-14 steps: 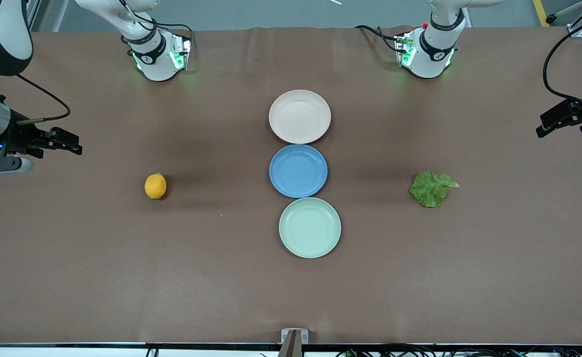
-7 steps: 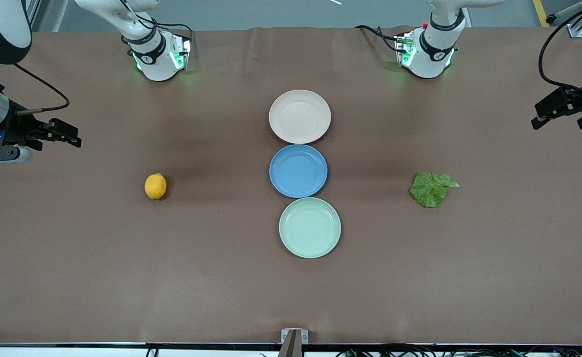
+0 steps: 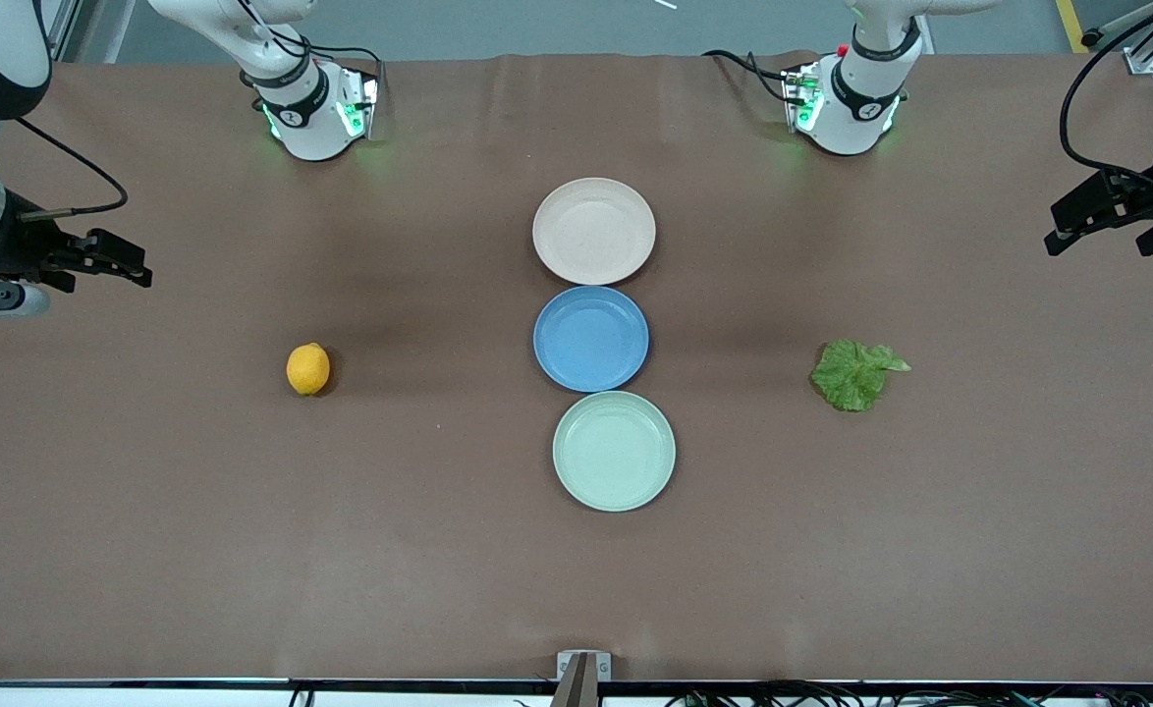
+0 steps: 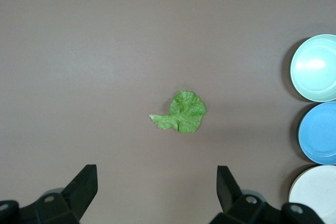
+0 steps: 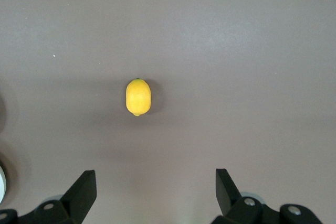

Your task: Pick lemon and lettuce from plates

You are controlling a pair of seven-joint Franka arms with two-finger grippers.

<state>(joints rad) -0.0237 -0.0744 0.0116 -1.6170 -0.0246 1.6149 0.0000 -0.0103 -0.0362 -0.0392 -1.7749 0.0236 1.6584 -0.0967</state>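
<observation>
The lemon point(image 3: 308, 368) lies on the bare counter point(image 3: 243, 511) toward the right arm's end, well apart from the plates. The lettuce point(image 3: 856, 373) lies flat toward the left arm's end. Between them stand the beige plate point(image 3: 593, 231), a blue plate point(image 3: 591, 338) and, nearest the front camera, the mint plate point(image 3: 614, 451), all empty. The right gripper point(image 3: 130, 267) and left gripper point(image 3: 1077, 221) hang over the counter's ends, fingers wide and holding nothing.

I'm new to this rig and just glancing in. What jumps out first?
Three round matte plates in a row mid-table: beige-pink, blue, mint green, all bare. The small yellow-orange lemon lies toward the right arm's end, the ruffled green lettuce leaf toward the left arm's.
</observation>
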